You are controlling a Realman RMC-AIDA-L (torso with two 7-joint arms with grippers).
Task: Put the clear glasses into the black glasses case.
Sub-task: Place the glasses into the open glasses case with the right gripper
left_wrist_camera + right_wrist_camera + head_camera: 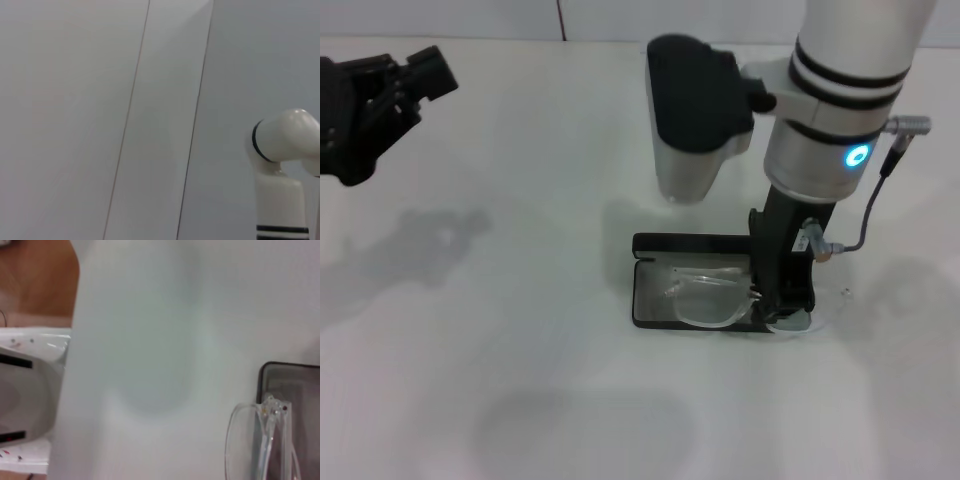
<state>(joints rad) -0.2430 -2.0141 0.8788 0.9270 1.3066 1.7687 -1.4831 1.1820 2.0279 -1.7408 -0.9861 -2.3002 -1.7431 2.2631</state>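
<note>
The black glasses case (647, 300) lies open on the white table, its grey lining facing up and its lid (690, 243) folded back at the far side. The clear glasses (705, 298) are held above the tray, and their right end sticks out past the case's right edge. My right gripper (782, 305) points straight down at their middle and is shut on the glasses. In the right wrist view a clear lens (240, 440) and a hinge (272, 406) show beside the case corner (300, 374). My left gripper (415, 75) hangs nearly shut at the far left, away from the case.
The right arm's white and black forearm housing (695, 110) hangs above the table behind the case. A white machine (25, 385) and a brown surface (37, 280) lie beyond the table's edge. The left wrist view shows only wall panels and a white arm joint (285, 145).
</note>
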